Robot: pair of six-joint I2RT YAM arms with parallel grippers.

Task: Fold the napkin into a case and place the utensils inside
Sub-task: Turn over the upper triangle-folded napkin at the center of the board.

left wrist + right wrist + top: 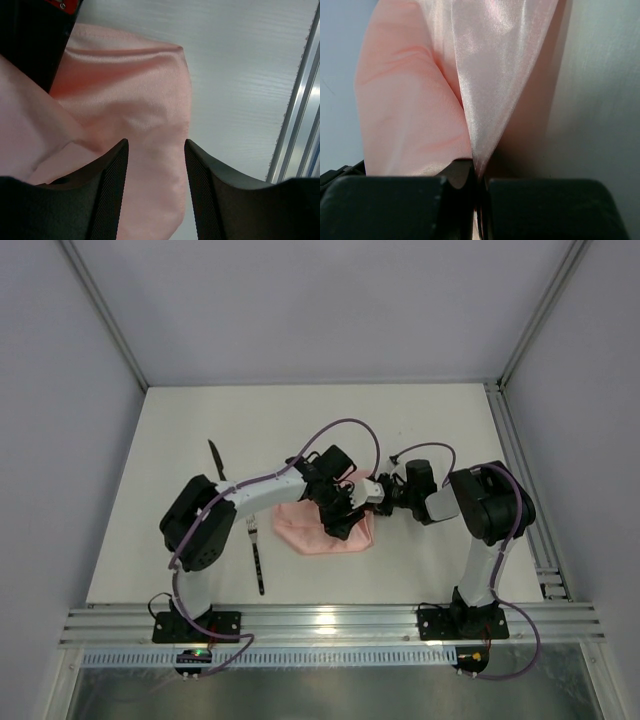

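The napkin [310, 532] is only partly folded.
The right hand [477, 172] pinches it, the left hand [156, 170] is half wide over it; fork [257, 558] and knife [216, 461] wait at middle left.

No legible txt, apparently.

The left arm [255, 495] reaches forward and rightward, wrist tipped downward, and the left fingers [112, 190] stand apart. The right arm [490, 505] bends leftward to meet it, the right fingers [545, 210] pressed together on a fold of the napkin [420, 110].
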